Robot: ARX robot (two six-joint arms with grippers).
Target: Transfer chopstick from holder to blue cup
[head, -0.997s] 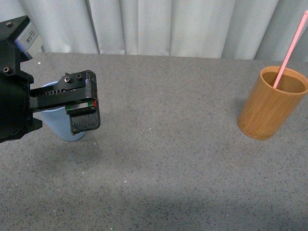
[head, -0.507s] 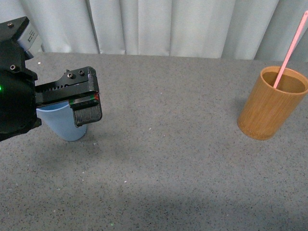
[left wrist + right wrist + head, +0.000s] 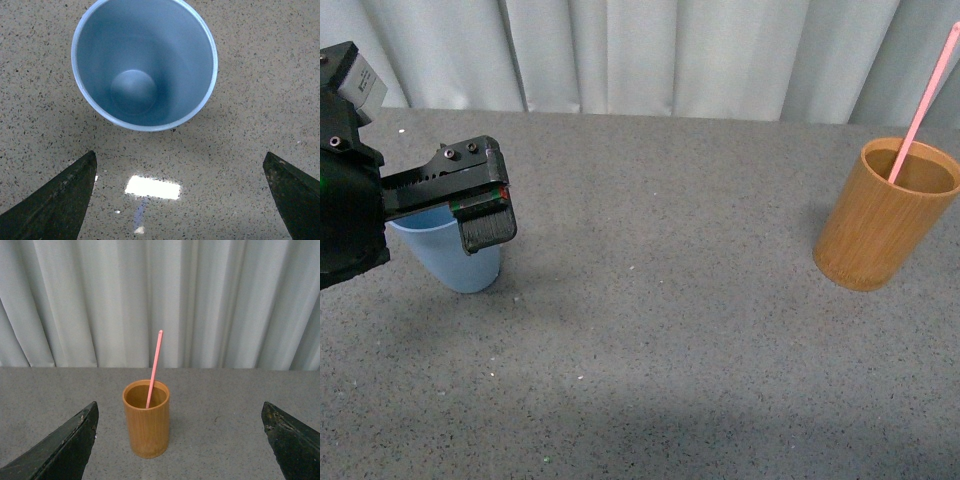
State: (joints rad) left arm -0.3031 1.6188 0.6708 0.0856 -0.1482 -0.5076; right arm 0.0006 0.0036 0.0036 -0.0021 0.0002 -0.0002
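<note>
Right wrist view puts the chopstick [image 3: 154,367] straight ahead of the right gripper [image 3: 179,409], which is spread wide and empty; it stands nearly vertical in the holder [image 3: 146,430], well apart from the left gripper [image 3: 180,157], likewise spread, above the blue cup [image 3: 192,75].

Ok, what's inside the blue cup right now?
Nothing: the left wrist view shows the whole inside of the blue cup, bare to the bottom, none of it covered. The chopstick stands in the holder.
</note>
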